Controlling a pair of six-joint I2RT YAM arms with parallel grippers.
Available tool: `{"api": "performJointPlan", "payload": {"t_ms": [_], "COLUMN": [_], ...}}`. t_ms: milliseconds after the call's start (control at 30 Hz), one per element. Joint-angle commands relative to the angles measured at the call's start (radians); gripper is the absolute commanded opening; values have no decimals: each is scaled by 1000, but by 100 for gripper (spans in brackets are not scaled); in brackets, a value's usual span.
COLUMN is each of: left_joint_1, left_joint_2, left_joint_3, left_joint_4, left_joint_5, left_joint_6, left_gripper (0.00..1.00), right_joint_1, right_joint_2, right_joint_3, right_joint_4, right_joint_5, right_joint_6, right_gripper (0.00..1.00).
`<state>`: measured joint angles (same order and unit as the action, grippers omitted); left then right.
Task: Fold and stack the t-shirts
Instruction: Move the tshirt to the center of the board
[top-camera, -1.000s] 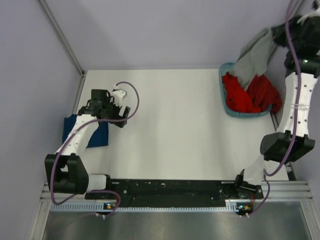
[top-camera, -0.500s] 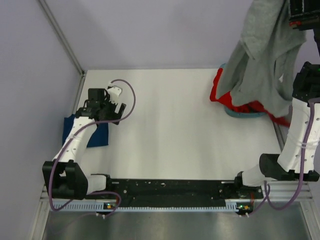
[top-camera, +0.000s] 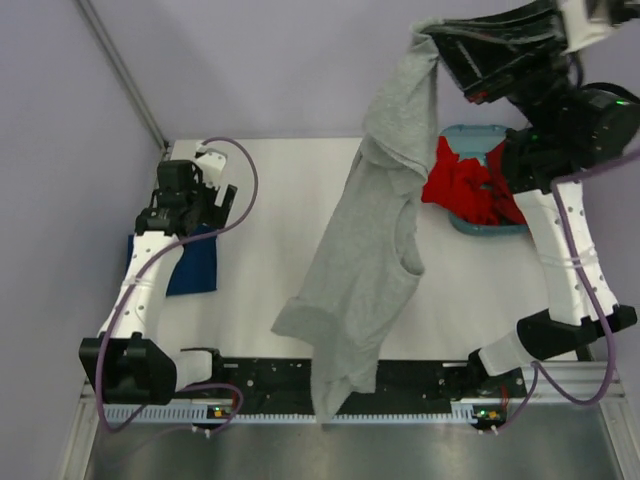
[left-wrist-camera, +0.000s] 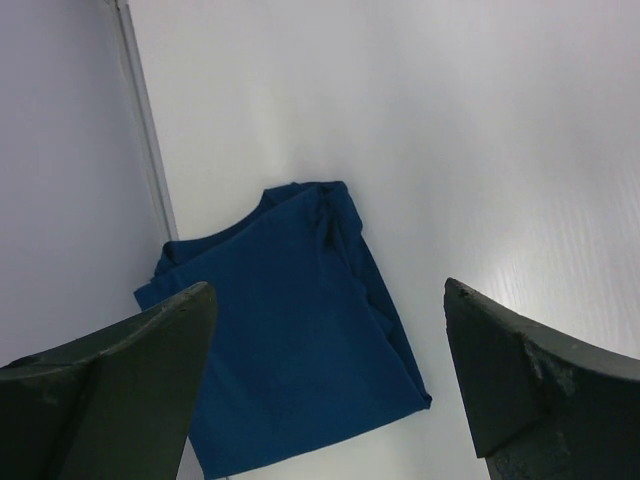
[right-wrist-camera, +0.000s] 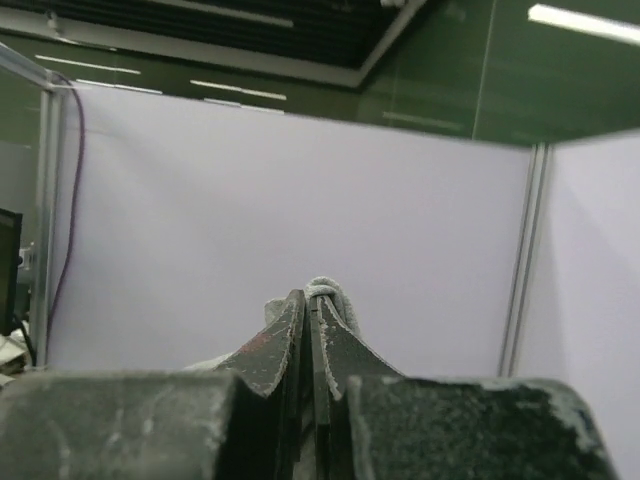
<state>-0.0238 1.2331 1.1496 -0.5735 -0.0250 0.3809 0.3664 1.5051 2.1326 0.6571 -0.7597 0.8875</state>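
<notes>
While the grey t-shirt (top-camera: 365, 250) is dangled over the middle of the table (top-camera: 290, 200), its edge is pinched tight by the right gripper (right-wrist-camera: 310, 300) at one o'clock. The left gripper (left-wrist-camera: 327, 290) is held spread above the folded navy t-shirt (top-camera: 195, 272) at nine o'clock. Red t-shirts (top-camera: 460, 185) are heaped in the basket (top-camera: 487, 228) at two o'clock.

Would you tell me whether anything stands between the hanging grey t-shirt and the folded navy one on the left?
Nothing visible lies on the table between them. Only the left arm reaches over the navy t-shirt, with the left tool open above it. The right tool holds the grey t-shirt aloft.
</notes>
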Motion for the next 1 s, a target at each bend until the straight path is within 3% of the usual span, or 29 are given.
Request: {"api": "performJointPlan", "payload": {"t_ms": [0,133,233,300,367,400,533,633,767,967], "left_joint_1": [12,12,13,13,12,13,15,15,15,18], "left_joint_2": [2,19,26,28,23,19,-4,-14,-24,-44], "left_joint_3": [64,62,59,53,44,38,3,-19,-59,-103], "left_joint_4": [31,17,0,-8,-15,-15,-11,-14,-16,-29], "left_joint_5": [-15,14,80,111,122,119,94,88,77,69], "left_joint_6": [6,4,9,13,16,18,29,27,19,9], "left_gripper": [99,99,99,99,99,99,99,99,99,99], "right_joint_1": [16,16,17,17,14,14,26,81,179,298], "right_joint_2": [55,144,303,444,576,608,511,362,206,211], "right_joint_3": [-262,-421,-315,-139,-4,27,-153,-382,-679,-921], "right_joint_4": [30,-325,-650,-895,-1093,-1166,-1199,-1194,-1177,-1019], "right_joint_5": [13,195,403,523,611,629,600,670,752,588], "right_joint_6": [70,-135,-311,-494,-580,-613,-668,-691,-602,-412], "right_gripper": [0,0,3,19,43,49,65,67,67,65]}}
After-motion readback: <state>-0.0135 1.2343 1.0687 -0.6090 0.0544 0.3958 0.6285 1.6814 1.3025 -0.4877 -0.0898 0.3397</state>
